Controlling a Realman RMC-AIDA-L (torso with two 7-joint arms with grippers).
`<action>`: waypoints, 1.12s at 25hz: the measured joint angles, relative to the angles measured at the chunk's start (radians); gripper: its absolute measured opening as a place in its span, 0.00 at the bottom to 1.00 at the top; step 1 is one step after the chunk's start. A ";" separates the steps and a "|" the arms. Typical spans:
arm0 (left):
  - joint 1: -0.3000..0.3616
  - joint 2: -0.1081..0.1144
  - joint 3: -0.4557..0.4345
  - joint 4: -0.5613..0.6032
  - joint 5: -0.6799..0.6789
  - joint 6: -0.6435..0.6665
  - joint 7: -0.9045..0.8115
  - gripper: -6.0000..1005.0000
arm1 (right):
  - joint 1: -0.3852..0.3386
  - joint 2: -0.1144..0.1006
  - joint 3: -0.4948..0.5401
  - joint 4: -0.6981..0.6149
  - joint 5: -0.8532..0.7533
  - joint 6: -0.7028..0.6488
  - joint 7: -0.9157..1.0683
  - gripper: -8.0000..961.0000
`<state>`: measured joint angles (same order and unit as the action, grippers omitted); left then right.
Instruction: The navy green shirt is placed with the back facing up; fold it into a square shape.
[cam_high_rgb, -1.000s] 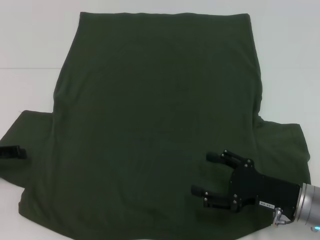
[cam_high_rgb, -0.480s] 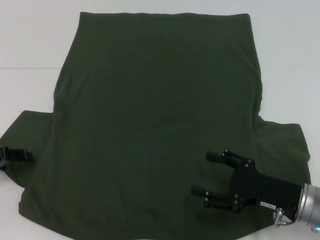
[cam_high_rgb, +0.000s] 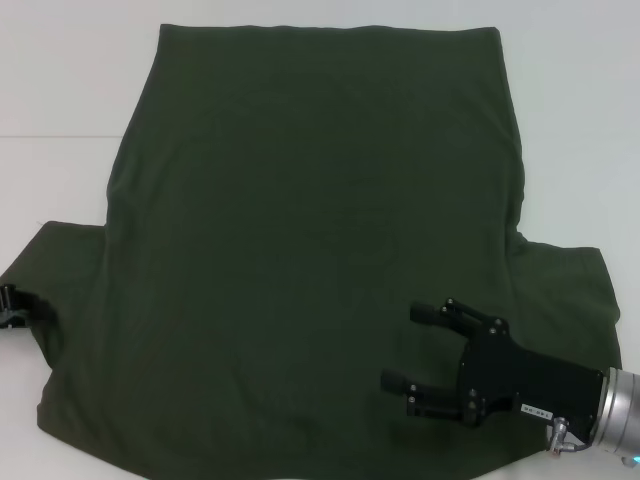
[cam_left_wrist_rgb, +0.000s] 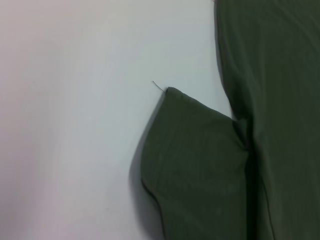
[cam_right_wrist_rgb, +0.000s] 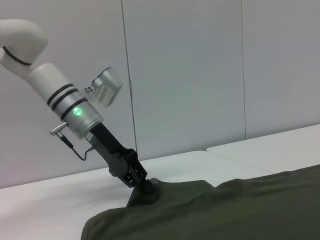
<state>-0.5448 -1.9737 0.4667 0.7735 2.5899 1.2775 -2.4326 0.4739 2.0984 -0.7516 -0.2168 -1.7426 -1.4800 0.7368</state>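
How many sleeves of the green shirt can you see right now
2. One sleeve spreads at the robot's left with the left gripper at its edge; the other sleeve lies at the right, beside the open right gripper. None seems hidden.

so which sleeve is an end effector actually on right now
The left sleeve: the left end effector sits at its edge. The right end effector hovers open over the shirt body.

Soft matt cloth of the navy green shirt (cam_high_rgb: 310, 250) on a smooth, faintly glossy white table (cam_high_rgb: 60, 90).
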 joint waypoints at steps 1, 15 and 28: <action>0.000 -0.001 0.001 0.000 0.001 -0.002 0.000 0.44 | 0.000 0.000 0.000 -0.001 0.000 -0.002 0.003 0.98; 0.011 0.001 0.002 0.003 -0.004 -0.007 0.007 0.01 | -0.001 0.000 0.000 -0.004 0.000 -0.017 0.004 0.98; 0.033 0.009 -0.017 0.127 -0.049 -0.044 0.022 0.01 | -0.002 0.000 0.003 -0.002 0.000 -0.021 0.003 0.98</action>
<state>-0.5113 -1.9648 0.4495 0.9006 2.5407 1.2335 -2.4103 0.4721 2.0984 -0.7488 -0.2183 -1.7426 -1.5007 0.7398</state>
